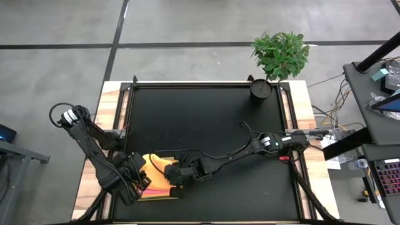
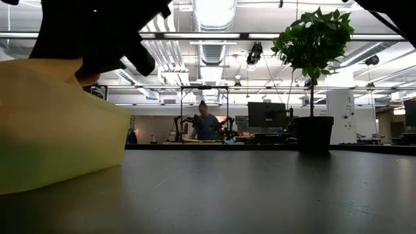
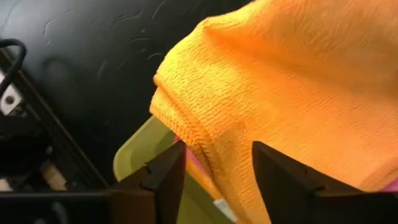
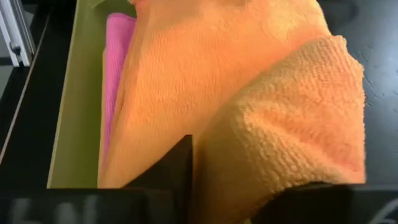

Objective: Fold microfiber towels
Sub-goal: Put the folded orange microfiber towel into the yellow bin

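Note:
An orange towel (image 1: pixel 160 171) lies bunched over a lime-green tray (image 1: pixel 157 195) at the table's near left. It covers a pink towel (image 4: pixel 115 74) inside the tray (image 4: pixel 78 112). My left gripper (image 3: pixel 217 146) points down over the tray's left side, by its far-left corner. It is open, one finger on either side of the orange towel's folded edge (image 3: pixel 205 137), and I cannot tell whether they touch it. My right gripper (image 4: pixel 242 165) reaches in from the right and is shut on a thick fold of the same towel. The low view shows the tray (image 2: pixel 58 123) under a dark gripper. My right gripper has a thick, rounded fold of the orange towel (image 4: pixel 286 124), several layers, between its two fingers (image 4: pixel 174 162). It comes slanting down from the table's right side. The fold bulges up between the fingers, and the rest of the towel lies slack over the tray and the pink towel.
A potted plant (image 1: pixel 278 59) stands at the table's far right corner. The black mat (image 1: pixel 206 119) stretches bare between it and the tray. The right arm (image 1: pixel 250 147) lies across the mat's near middle. A person (image 2: pixel 207 122) sits far off in the room behind.

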